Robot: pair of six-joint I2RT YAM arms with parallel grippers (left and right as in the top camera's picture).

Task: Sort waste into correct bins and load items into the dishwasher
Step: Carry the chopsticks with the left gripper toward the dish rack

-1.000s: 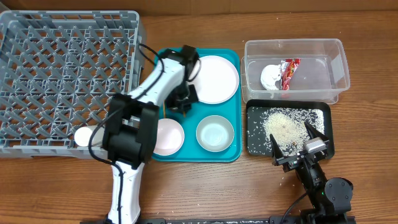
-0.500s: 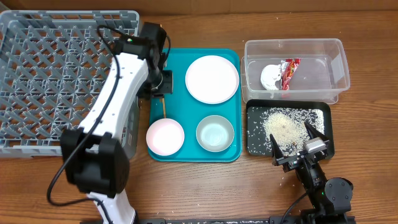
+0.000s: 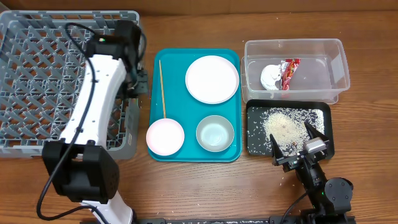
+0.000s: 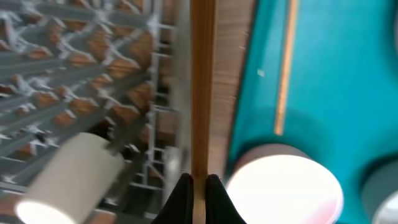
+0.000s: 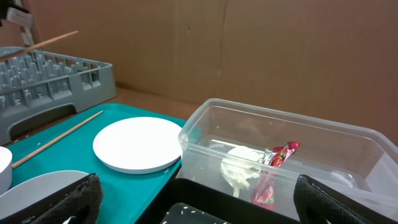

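My left gripper (image 3: 134, 79) is shut on a wooden chopstick (image 4: 202, 93) and holds it over the right edge of the grey dish rack (image 3: 62, 81). The held chopstick also shows in the right wrist view (image 5: 53, 40). The second chopstick (image 3: 161, 87) lies on the teal tray beside the large pale plate (image 3: 212, 79), the small pink dish (image 3: 165, 137) and the grey-rimmed bowl (image 3: 214, 133). The clear tub (image 3: 323, 68) holds the red wrapper (image 3: 289, 73) and the white napkin (image 3: 271, 76). Rice (image 3: 286, 126) lies in the black tray (image 3: 255, 140). My right gripper (image 3: 298, 147) is open and empty at that tray's near edge.
The teal tray (image 3: 233, 99) sits between the rack and the bins. A white cup-like cylinder (image 4: 68, 174) lies in the rack near its right wall. A few rice grains (image 3: 287, 182) lie on the wooden table by the right arm. A cardboard wall (image 5: 249, 50) stands behind.
My left arm has swung left from the teal tray to the rack's right edge, carrying one chopstick. The other chopstick stays on the tray. The right arm has not moved.
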